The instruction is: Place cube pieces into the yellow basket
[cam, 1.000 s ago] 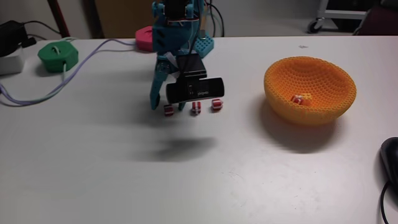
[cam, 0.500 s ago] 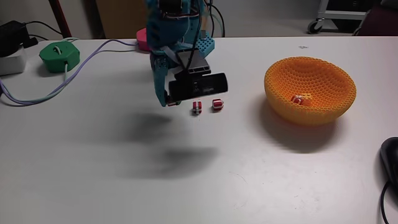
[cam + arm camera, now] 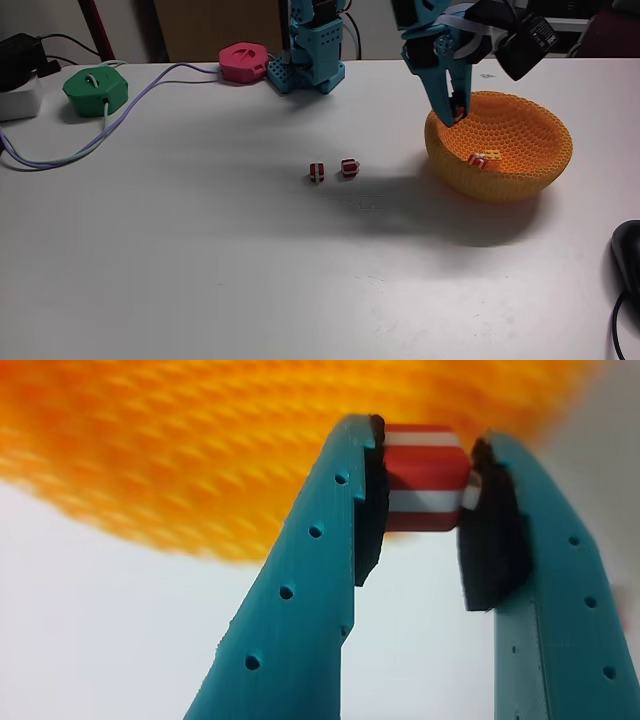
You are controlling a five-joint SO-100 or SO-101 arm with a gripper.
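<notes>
My teal gripper [image 3: 457, 113] hangs over the back-left rim of the yellow basket [image 3: 520, 175], shut on a red-and-white striped cube. The wrist view shows that cube [image 3: 424, 478] pinched between the black pads of the gripper [image 3: 424, 485], with the basket's blurred knit [image 3: 200, 450] just behind it. Two more striped cubes [image 3: 317, 172] [image 3: 348, 167] lie side by side on the white table, left of the basket. Inside the basket rests another striped cube [image 3: 479, 160] beside a small yellow piece [image 3: 493, 154].
A green housing [image 3: 96, 89] with a lilac cable and a pink housing [image 3: 244, 61] sit at the back left. The arm's teal base [image 3: 308, 60] stands at the back centre. A black object [image 3: 628, 250] lies at the right edge.
The gripper picked up the leftmost of three striped cubes, lifted it, and swung right to the basket's rim. Two cubes stay on the table.
</notes>
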